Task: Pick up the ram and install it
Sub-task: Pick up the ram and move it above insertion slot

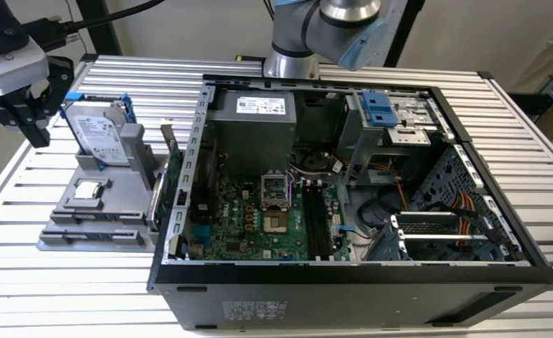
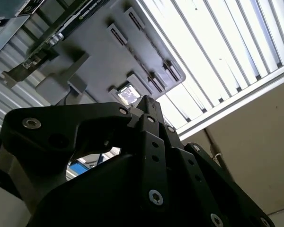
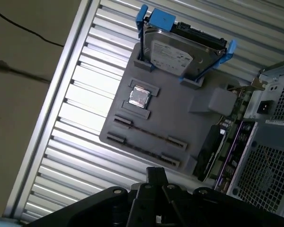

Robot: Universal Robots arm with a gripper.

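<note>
My black gripper [image 1: 34,135] hangs at the exterior view's far left, above the table and apart from the grey holder [image 1: 117,211]. Its fingers meet at the tip in both wrist views [image 2: 146,102] [image 3: 156,172], with nothing between them. In the first wrist view a thin dark-brown strip [image 3: 149,133] runs along one long groove of the holder [image 3: 184,118], between two end clips. It looks like the ram seen edge-on, but I cannot tell for sure. The motherboard's long black slots [image 1: 316,218] lie inside the open computer case [image 1: 187,211].
On the holder stand a hard drive [image 1: 98,130] in a blue-tabbed bracket and a small square silver CPU chip [image 1: 89,189]. A card with a metal bracket [image 1: 169,176] stands between holder and case. The arm's base [image 1: 290,56] rises behind the case. The slatted table's edge [image 1: 4,183] is close.
</note>
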